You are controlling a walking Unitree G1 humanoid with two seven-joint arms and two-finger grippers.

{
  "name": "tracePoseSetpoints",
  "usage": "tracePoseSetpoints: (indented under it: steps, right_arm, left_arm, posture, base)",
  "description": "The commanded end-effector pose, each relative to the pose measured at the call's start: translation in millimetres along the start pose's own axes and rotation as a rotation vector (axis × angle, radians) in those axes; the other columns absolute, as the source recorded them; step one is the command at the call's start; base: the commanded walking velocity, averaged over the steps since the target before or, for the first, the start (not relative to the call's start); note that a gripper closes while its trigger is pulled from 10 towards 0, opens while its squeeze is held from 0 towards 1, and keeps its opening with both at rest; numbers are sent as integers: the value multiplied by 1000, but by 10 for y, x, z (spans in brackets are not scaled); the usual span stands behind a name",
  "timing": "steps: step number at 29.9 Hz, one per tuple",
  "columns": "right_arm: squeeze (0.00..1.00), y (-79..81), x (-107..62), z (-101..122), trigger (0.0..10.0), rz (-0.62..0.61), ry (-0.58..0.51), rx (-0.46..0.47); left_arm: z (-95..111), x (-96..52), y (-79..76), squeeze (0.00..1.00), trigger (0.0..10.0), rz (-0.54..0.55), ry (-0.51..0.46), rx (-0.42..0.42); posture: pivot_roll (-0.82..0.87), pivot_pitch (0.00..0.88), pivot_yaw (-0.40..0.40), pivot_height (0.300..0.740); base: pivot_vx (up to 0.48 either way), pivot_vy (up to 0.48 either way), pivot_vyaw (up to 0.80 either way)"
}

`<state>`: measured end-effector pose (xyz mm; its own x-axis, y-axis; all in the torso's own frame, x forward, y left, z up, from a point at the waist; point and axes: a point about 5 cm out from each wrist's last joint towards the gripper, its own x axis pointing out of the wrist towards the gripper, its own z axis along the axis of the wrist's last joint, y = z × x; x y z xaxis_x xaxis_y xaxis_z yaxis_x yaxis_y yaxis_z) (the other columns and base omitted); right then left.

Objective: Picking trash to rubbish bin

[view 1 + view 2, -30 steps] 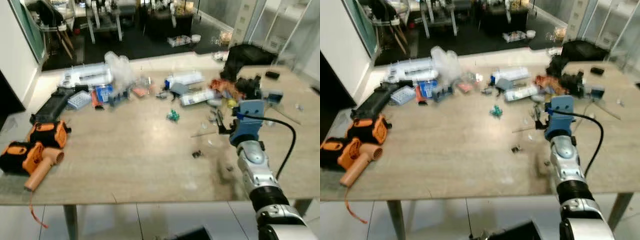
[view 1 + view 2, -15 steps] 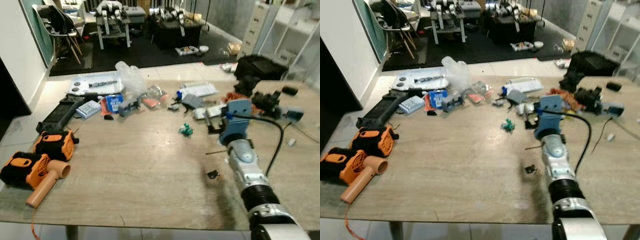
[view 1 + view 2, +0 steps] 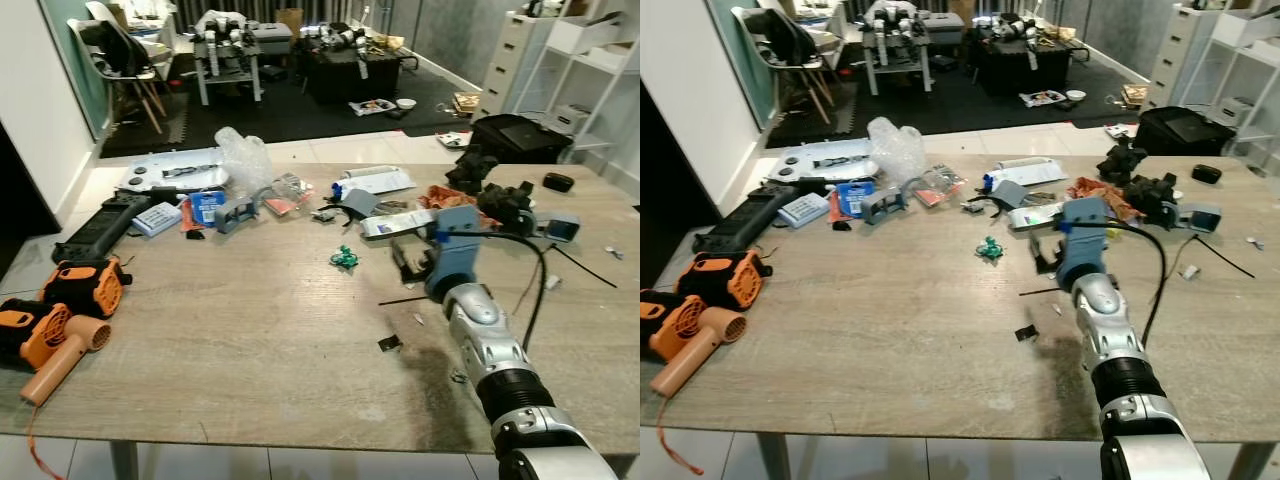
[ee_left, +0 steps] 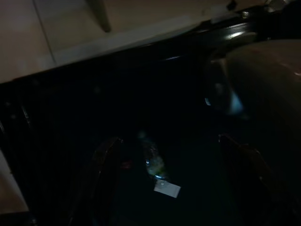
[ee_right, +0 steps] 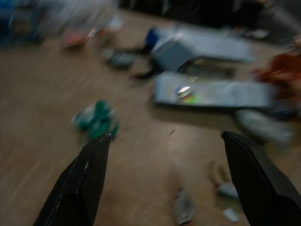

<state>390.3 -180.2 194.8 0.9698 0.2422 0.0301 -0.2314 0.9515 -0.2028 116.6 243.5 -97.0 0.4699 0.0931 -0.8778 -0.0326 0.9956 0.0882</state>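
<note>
My right gripper (image 3: pixel 406 264) hovers open over the wooden table (image 3: pixel 250 330), its blue wrist block behind it. A small green crumpled piece (image 3: pixel 345 258) lies just to its left; in the blurred right wrist view the green piece (image 5: pixel 96 120) sits beyond one of the widely spread fingers (image 5: pixel 80 183). A long silver packet (image 5: pixel 211 92) lies ahead. A black scrap (image 3: pixel 389 343), white bits (image 3: pixel 418 319) and a thin black stick (image 3: pixel 400 299) lie near the arm. The left gripper (image 4: pixel 169 141) hangs open in the dark, facing a black space with a small bottle (image 4: pixel 153 162).
Along the table's far side lie a clear plastic bag (image 3: pixel 243 155), blue packets, an orange-red crumple (image 3: pixel 447 196) and black gear (image 3: pixel 500 200). Orange-black tools (image 3: pixel 80 285) and a black case (image 3: pixel 100 225) sit at the left. A black cable (image 3: pixel 535 280) runs off my right wrist.
The whole view has shifted as the camera moved. My right gripper has come nearer to the green piece than one second ago, still open.
</note>
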Motion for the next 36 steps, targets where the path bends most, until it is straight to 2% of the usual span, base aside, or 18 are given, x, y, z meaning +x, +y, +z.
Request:
tracePoseSetpoints:
  steps: [1,6,8,10,12,13,14,15,17,18,21,24,27,29,31,33,34,36]
  right_arm:
    - [0,-44,-34,-2,10000,47,46,-23]
    - [0,-262,-127,146,10000,97,72,-60]
    - [0,-355,-164,273,10000,115,13,-59]
    - [0,-352,-174,348,10000,137,-64,-68]
    - [0,-195,-162,529,10000,192,-244,81]
    - [0,-195,-162,529,10000,192,-244,81]
    - [0,42,-186,671,10000,299,-373,154]
    - [0,42,-186,671,10000,299,-373,154]
    - [0,290,-236,738,10000,460,-443,255]
    - [0,405,-293,769,10000,575,-485,374]
    - [0,427,-322,779,10000,607,-495,407]
    - [0,574,-487,853,10000,760,-575,569]
    - [0,768,-548,802,10000,851,-539,525]
    - [0,973,-606,788,10000,932,-509,469]
    - [0,1067,-584,809,10000,914,-497,410]
    - [0,1070,-457,821,10000,810,-474,347]
    - [0,1025,-311,860,10000,688,-474,305]
    - [0,974,-198,889,10000,596,-470,290]
  left_arm:
    - [-158,-54,110,0,10000,19,43,-11]
    - [-215,-78,146,0,10000,17,54,0]
    - [-237,-77,111,0,10000,10,57,6]
    - [-241,-67,48,0,10000,2,57,8]
    - [-216,-44,-38,0,10000,-7,52,11]
    - [-216,-44,-38,0,10000,-7,52,11]
    - [-178,-21,-121,0,10000,-17,46,22]
    - [-178,-21,-121,0,10000,-17,46,22]
    - [-156,-8,-169,0,10000,-20,45,27]
    - [-154,-4,-184,0,10000,-18,48,28]
    - [-162,-6,-184,0,10000,-17,50,29]
    - [-225,-29,-131,0,10000,-6,68,30]
    - [-316,-75,-5,0,10000,5,87,40]
    - [-419,-138,139,0,10000,15,105,52]
    - [-501,-201,271,0,10000,25,113,54]
    - [-591,-273,399,0,10000,37,123,57]
    - [-688,-349,502,0,10000,48,134,58]
    - [-758,-402,556,0,10000,55,142,59]
  posture:
    - [-124,194,25,740]
    - [-136,198,28,740]
    - [-142,201,27,740]
    - [-138,205,26,740]
    - [-135,211,28,740]
    - [-135,211,28,740]
    - [-128,221,30,740]
    - [-128,221,30,740]
    - [-121,230,31,740]
    - [-111,245,31,740]
    - [-109,249,32,740]
    - [-90,283,38,740]
    - [-80,314,58,740]
    - [-72,331,69,740]
    - [-59,346,76,740]
    - [-48,361,83,740]
    - [-39,373,88,740]
    - [-30,386,93,740]
  base:
    - [0,0,0]
    - [0,0,0]
    - [0,0,0]
    - [0,0,0]
    - [0,0,0]
    - [0,0,0]
    - [0,0,0]
    - [0,0,0]
    - [0,0,0]
    - [0,0,0]
    - [0,0,0]
    - [0,0,0]
    - [0,0,0]
    - [0,0,0]
    - [0,0,0]
    - [0,0,0]
    - [0,0,0]
    - [0,0,0]
